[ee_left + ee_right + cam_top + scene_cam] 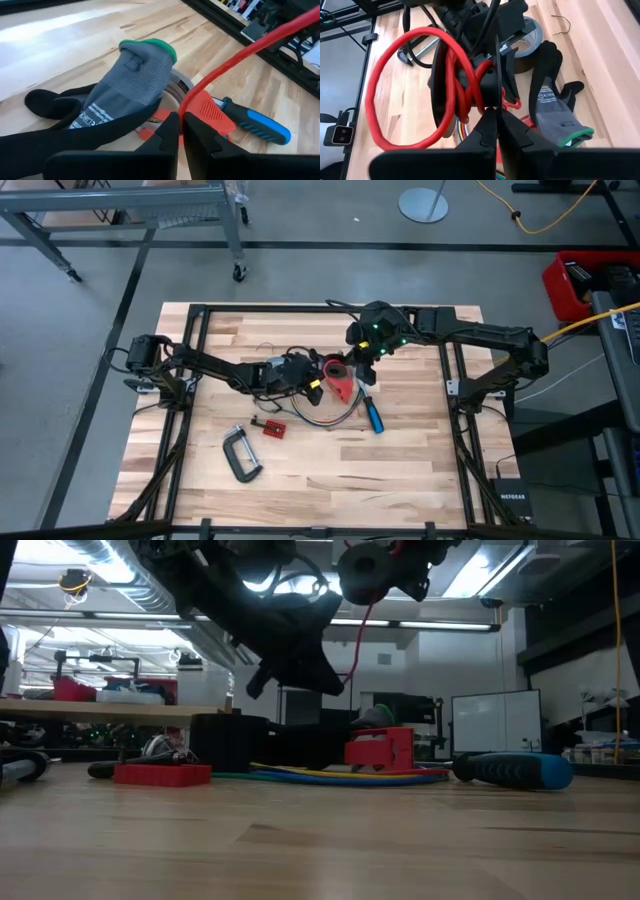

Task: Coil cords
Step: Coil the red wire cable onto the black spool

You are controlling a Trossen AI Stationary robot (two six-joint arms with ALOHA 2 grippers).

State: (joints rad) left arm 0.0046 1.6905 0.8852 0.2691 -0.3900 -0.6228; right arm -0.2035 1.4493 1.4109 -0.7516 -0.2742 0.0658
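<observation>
While shelving and monitors fill the room behind, the slatted wooden table (400,460) carries everything near its middle. Both arms meet there: the left gripper (181,131) is closed on the red cord (395,85), whose loops hang in the air, and the right gripper (495,120) is pinched together at those loops. Below lie a grey glove (132,85), a tape roll (532,37), a blue-handled screwdriver (373,417) and a multicoloured cord (330,776); a C-clamp (240,455) sits toward the front-left corner.
</observation>
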